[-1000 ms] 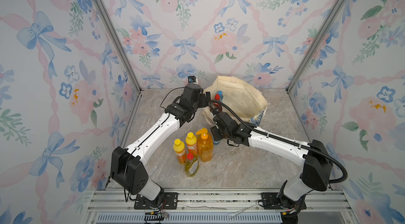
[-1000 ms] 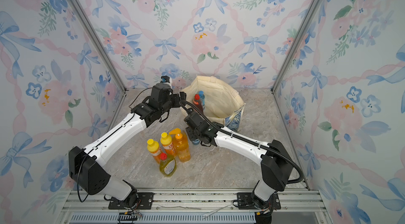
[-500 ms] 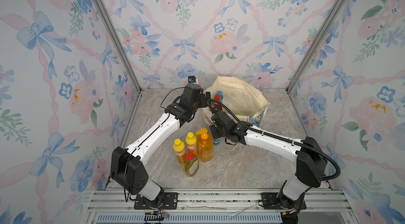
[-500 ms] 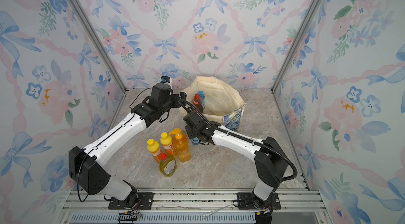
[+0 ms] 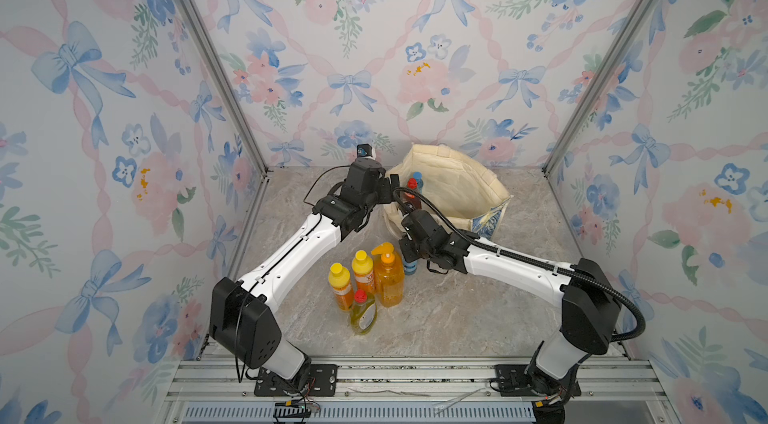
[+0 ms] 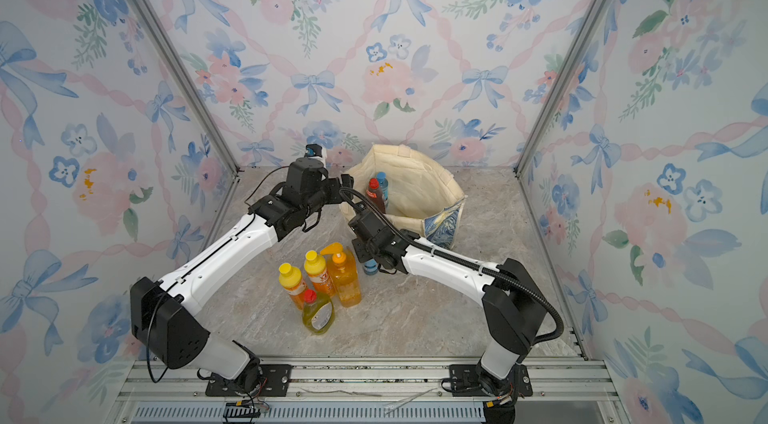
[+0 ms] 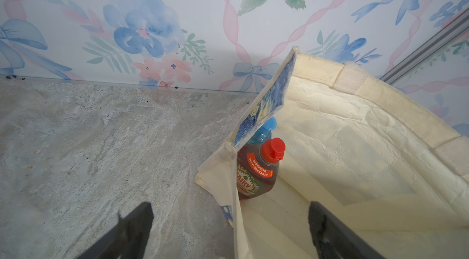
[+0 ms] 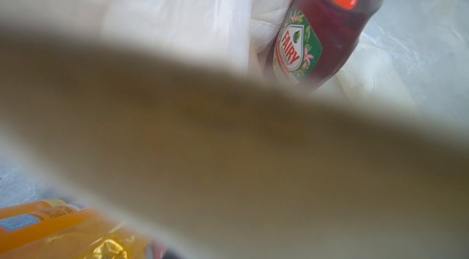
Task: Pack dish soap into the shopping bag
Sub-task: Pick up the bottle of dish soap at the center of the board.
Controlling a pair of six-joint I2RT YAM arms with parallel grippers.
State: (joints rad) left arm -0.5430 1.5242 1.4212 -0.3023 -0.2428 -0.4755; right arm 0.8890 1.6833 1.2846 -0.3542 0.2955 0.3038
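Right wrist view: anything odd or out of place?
Yes: blurred cream fabric, probably the shopping bag, fills most of it close to the lens, leaving only the red Fairy bottle and an orange bottle visible.

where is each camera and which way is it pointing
top views: high at the front, looking down toward the back wall; left arm, right arm, shopping bag, loose bottles.
left wrist: above the bag's corner, looking down in; open left hand fingers show.
right wrist: close against blurred cream cloth; no robot part shows.
shared: all see the red Fairy bottle.
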